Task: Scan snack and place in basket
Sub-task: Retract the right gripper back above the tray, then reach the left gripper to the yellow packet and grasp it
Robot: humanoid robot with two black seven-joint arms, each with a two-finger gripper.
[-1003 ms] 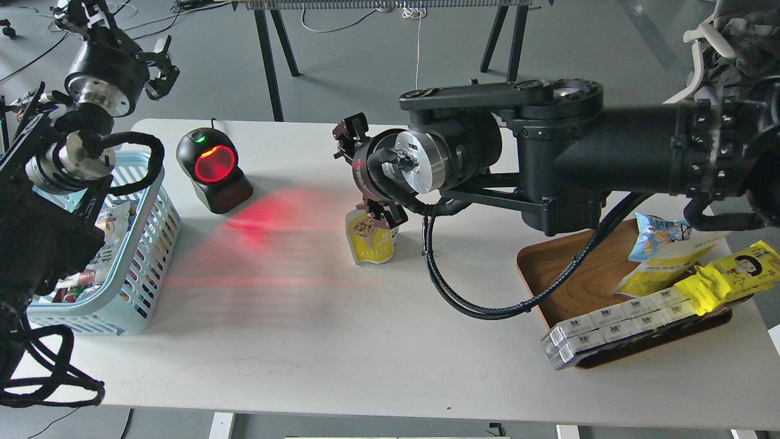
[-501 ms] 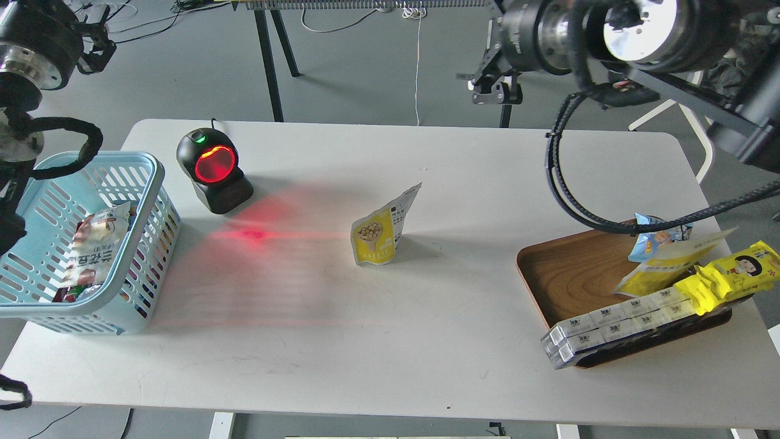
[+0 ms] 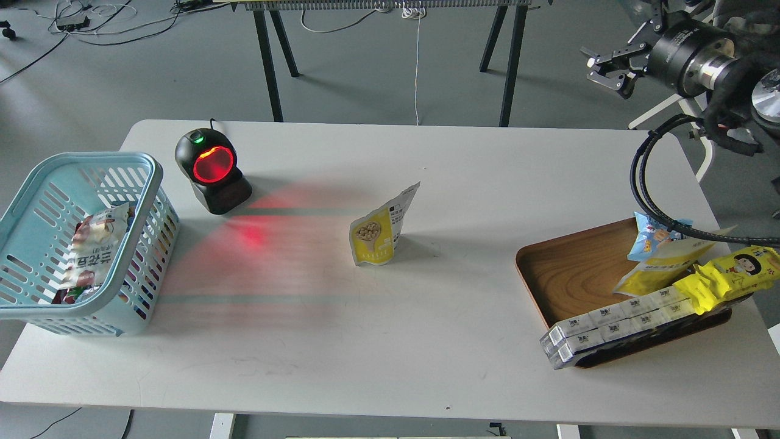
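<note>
The flat yellow-and-white snack pouch [image 3: 379, 232] stands alone mid-table, apart from the light blue slotted plastic basket [image 3: 149, 183]; the right gripper [image 3: 603, 64], seemingly spread wide, holds nothing.

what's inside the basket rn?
The basket holds a white packet with red print, leaning on the right wall, something red-green below it. Whatever lies under it is covered. The pouch stands outside, mid-table.

Grey floor [image 3: 152, 67], black trestle legs [image 3: 268, 61], loose cables [image 3: 91, 18], white table [image 3: 390, 341] partly lit red by the scanner
</note>
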